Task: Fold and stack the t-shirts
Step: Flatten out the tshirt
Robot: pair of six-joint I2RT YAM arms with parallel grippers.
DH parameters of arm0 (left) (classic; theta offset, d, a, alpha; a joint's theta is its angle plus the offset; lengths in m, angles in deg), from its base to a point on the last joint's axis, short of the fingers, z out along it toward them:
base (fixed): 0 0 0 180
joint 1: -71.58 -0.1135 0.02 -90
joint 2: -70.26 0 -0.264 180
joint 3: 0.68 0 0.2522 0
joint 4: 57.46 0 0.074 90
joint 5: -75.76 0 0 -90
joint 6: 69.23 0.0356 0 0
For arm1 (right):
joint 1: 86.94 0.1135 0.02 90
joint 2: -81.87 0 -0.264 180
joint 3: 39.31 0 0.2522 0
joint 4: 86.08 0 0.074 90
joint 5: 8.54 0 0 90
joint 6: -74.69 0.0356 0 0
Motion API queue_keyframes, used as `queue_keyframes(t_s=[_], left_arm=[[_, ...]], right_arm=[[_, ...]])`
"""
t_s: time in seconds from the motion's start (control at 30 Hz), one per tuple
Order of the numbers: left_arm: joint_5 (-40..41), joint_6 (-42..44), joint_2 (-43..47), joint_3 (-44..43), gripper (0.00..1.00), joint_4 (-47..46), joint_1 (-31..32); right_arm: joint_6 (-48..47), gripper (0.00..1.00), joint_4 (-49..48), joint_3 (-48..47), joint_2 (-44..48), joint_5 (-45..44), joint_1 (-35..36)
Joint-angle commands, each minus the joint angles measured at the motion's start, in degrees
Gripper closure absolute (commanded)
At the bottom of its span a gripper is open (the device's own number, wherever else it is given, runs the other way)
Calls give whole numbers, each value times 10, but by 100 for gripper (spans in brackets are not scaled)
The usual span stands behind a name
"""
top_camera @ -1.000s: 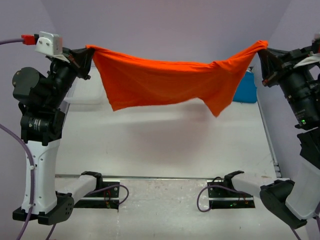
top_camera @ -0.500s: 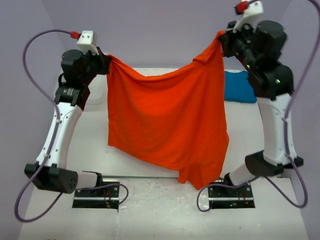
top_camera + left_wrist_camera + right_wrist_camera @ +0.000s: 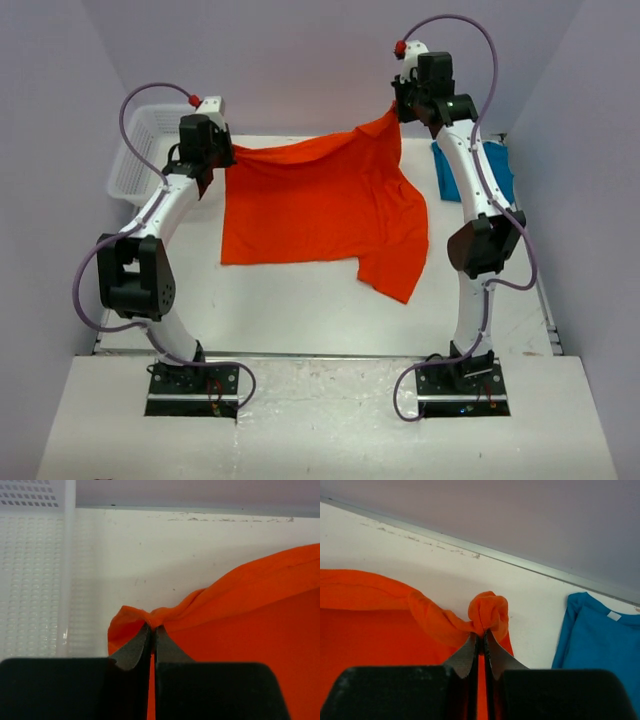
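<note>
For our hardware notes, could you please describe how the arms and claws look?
The left arm and right arm have white shells and black joints. A purple cable with a red plug loops to each wrist. The left claw and right claw have dark, tapering fingers.

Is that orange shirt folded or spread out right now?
Spread out, not folded: the orange shirt lies open across the table, its two far corners pinched by the left gripper and the right gripper.
</note>
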Motion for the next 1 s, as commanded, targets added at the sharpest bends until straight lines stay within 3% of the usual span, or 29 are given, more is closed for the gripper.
queue_keyframes(t_s=[0.0,0.17,0.23,0.27,0.3,0.33,0.37,0.47,0.6,0.67,0.8,0.87,0.97], left_arm=[[6,27,-27,-49,100,-58,-16],[5,38,-91,-93,100,-59,-16],[13,40,-125,-115,100,-55,-16],[13,45,-139,-123,91,-52,-16],[10,49,-158,-133,79,-59,-16],[17,51,-163,-132,67,-65,-16],[18,52,-166,-128,39,-86,-16],[36,53,-153,-108,0,-120,-17],[78,39,-84,-79,0,-117,-11],[105,30,-60,-79,0,-87,-1],[226,5,-2,-75,0,52,65],[263,-12,13,-58,0,90,92],[310,-62,68,54,6,137,128]], right_arm=[[-10,100,-68,-50,11,21,-12],[-6,100,-76,-64,-29,44,-28],[-3,70,-84,-54,-37,46,-31],[-4,56,-83,-58,-48,34,-31],[-3,21,-79,-63,-52,33,-32],[-4,8,-79,-62,-54,35,-33],[-3,2,-81,-58,-54,23,-34],[7,1,-69,-56,-44,5,-34],[41,1,-15,-22,2,-41,-33],[113,1,20,48,54,-67,-32],[222,3,8,311,190,-98,-17],[271,5,-7,395,267,-97,-11],[306,12,-40,549,355,-76,-8]])
